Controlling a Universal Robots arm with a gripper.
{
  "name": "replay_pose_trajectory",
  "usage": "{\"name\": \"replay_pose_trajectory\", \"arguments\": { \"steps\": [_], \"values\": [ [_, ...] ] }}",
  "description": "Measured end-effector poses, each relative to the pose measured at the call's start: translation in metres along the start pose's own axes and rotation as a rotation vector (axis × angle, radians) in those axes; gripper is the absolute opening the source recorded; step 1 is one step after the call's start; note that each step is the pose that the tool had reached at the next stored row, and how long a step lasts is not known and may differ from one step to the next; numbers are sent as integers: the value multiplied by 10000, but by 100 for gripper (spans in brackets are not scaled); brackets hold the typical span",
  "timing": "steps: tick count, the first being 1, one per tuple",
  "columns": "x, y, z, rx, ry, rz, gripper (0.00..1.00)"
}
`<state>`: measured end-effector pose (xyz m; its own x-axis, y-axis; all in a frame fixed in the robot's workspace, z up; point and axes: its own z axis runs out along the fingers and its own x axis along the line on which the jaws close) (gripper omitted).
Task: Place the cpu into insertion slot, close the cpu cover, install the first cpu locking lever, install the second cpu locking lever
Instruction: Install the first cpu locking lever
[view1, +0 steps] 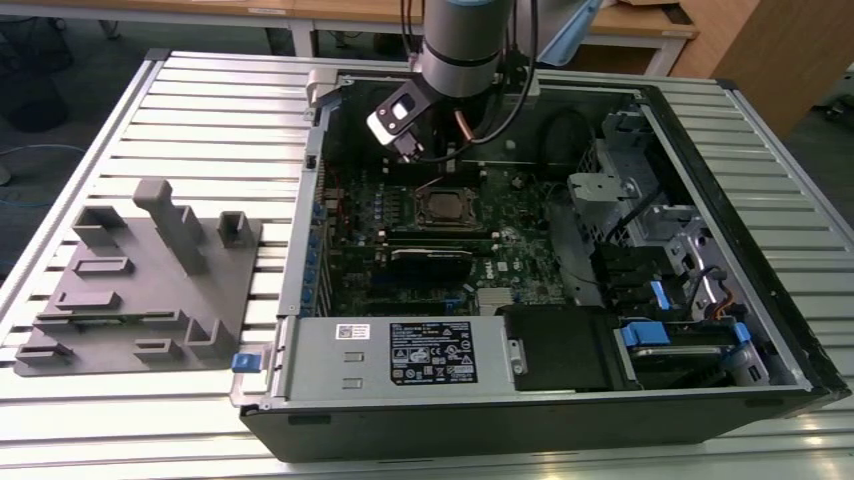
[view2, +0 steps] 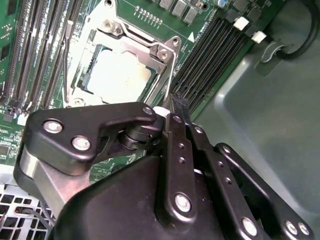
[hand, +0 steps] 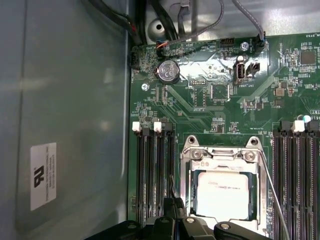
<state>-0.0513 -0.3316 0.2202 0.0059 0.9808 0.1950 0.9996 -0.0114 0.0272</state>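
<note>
Two steps look done: the cpu (hand: 222, 192), flat and dull silver, lies in the insertion slot (view2: 84, 75) with the cpu cover (hand: 222, 154) down around it. The levers are the step in hand. The gripper (view2: 176, 106), its fingers (view2: 179, 150) seemingly pressed together, hangs beside a thin locking lever (view2: 167, 80), which will call for exact tip placement.

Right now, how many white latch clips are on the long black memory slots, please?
3 white latch clips: two between the square silver-grey cpu and the grey case wall, one beyond the cpu; more may be hidden.
</note>
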Motion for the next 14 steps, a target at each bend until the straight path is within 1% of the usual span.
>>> {"name": "replay_pose_trajectory", "arguments": {
  "steps": [9, 14],
  "values": [
    [-14, 87, 76, 0, -4, 0, 10],
    [-5, 96, 96, 0, -7, 4, 10]
  ]
}}
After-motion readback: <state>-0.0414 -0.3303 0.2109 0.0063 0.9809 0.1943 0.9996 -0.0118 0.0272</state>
